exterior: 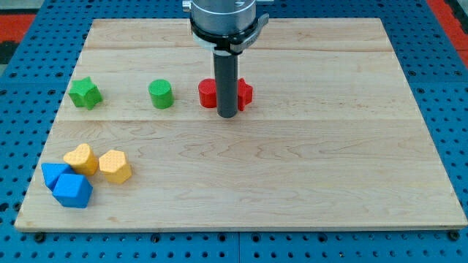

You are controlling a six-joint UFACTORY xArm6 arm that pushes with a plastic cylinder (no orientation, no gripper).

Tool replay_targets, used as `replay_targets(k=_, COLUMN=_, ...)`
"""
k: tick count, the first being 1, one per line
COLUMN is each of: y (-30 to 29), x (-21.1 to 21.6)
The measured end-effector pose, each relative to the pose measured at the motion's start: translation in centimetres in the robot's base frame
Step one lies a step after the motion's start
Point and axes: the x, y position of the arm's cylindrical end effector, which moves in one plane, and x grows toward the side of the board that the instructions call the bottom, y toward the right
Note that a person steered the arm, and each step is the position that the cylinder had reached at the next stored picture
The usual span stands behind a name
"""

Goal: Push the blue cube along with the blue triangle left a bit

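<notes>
The blue cube (73,191) lies at the board's lower left corner. The blue triangle (52,174) touches it on its upper left side. My tip (227,115) stands near the board's upper middle, far to the right of and above both blue blocks. The rod hides the middle of two red blocks.
Two yellow blocks (81,158) (115,166) lie just above and right of the blue pair. A green star (85,93) and a green cylinder (161,94) sit at upper left. Red blocks (208,93) (245,93) flank the rod. The board's left edge (33,175) is close to the blue blocks.
</notes>
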Motion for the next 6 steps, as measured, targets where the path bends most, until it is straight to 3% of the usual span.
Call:
replay_targets(k=1, y=0.2, x=2.1)
replay_targets(k=3, y=-5.2, x=14.2)
replay_targets(k=4, y=-14.6, x=15.0)
replay_targets(k=5, y=-19.2, x=15.0)
replay_targets(k=6, y=-18.2, x=16.4)
